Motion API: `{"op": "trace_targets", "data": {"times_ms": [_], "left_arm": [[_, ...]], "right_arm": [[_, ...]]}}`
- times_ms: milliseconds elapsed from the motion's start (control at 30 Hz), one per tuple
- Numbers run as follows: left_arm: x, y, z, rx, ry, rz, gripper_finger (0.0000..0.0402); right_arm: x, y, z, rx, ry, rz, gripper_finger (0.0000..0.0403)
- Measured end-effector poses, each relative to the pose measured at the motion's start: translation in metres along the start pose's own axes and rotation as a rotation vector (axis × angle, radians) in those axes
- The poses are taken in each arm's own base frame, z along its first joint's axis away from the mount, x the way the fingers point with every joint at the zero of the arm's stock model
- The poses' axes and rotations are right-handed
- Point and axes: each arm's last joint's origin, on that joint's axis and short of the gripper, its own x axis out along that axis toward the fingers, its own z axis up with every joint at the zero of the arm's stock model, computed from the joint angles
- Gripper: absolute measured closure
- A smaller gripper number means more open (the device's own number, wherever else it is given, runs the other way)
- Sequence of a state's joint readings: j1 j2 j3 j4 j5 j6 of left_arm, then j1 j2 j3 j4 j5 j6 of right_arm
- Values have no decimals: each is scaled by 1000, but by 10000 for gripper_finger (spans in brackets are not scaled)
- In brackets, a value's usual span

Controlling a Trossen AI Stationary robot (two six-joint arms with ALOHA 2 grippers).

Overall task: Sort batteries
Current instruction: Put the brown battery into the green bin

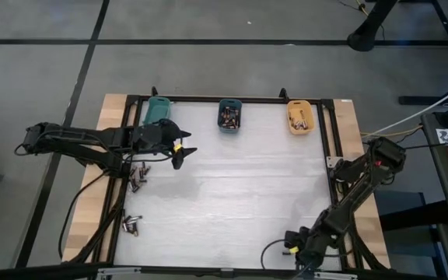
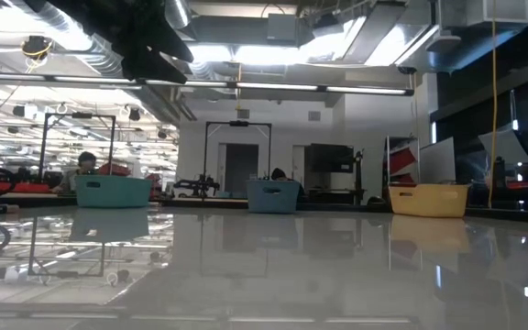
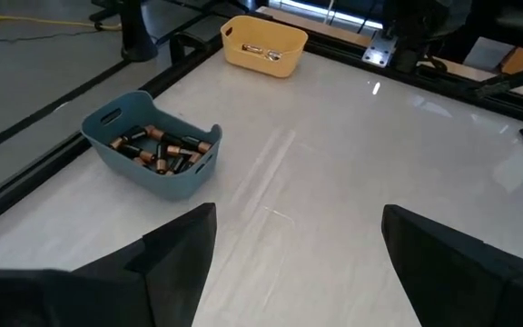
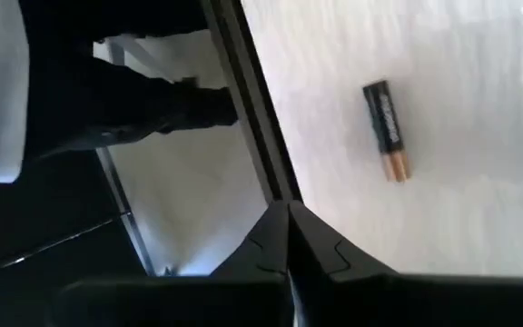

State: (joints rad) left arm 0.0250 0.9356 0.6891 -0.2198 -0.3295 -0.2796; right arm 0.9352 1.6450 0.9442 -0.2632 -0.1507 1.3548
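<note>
Here, the batteries (image 1: 138,176) lie in loose clusters on the white table (image 1: 232,202) near its left edge, one group just below the left gripper (image 1: 180,152) and a second group (image 1: 131,225) nearer the front. More cells fill the blue bin (image 3: 152,154) at the middle of the far edge, and a few sit in the orange bin (image 3: 263,45) to its right. A teal bin (image 1: 158,109) stands at the far left, partly under the left arm. The left gripper hangs above the table with its fingers (image 3: 175,263) spread wide and nothing between them. The right gripper (image 4: 289,238) moves above the front right corner, clenched tight on nothing, with a single battery (image 4: 387,130) lying nearby; its label cannot be read.
</note>
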Motion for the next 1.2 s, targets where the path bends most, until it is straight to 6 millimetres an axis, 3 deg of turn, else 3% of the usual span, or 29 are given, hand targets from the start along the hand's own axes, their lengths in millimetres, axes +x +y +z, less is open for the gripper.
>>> {"op": "trace_targets", "data": {"times_ms": [300, 500, 733, 900, 1000, 1200], "left_arm": [[0, 0, 0, -3, -2, 8, 101], [0, 0, 0, -4, -2, 8, 101], [0, 0, 0, -2, -2, 8, 101], [0, 0, 0, -2, -3, 9, 101], [0, 0, 0, 2, -3, 9, 101], [0, 1, 0, 18, -2, 10, 101]], "right_arm": [[27, -17, 22, 17, 9, -72, 403], [28, -27, 30, 58, -2, -140, 403], [6, -34, 28, 164, -59, -362, 403], [-24, -20, 21, 129, -126, -496, 403], [-28, -6, 14, 1, -85, -410, 403], [-13, 25, -18, -178, 194, -15, 403]]}}
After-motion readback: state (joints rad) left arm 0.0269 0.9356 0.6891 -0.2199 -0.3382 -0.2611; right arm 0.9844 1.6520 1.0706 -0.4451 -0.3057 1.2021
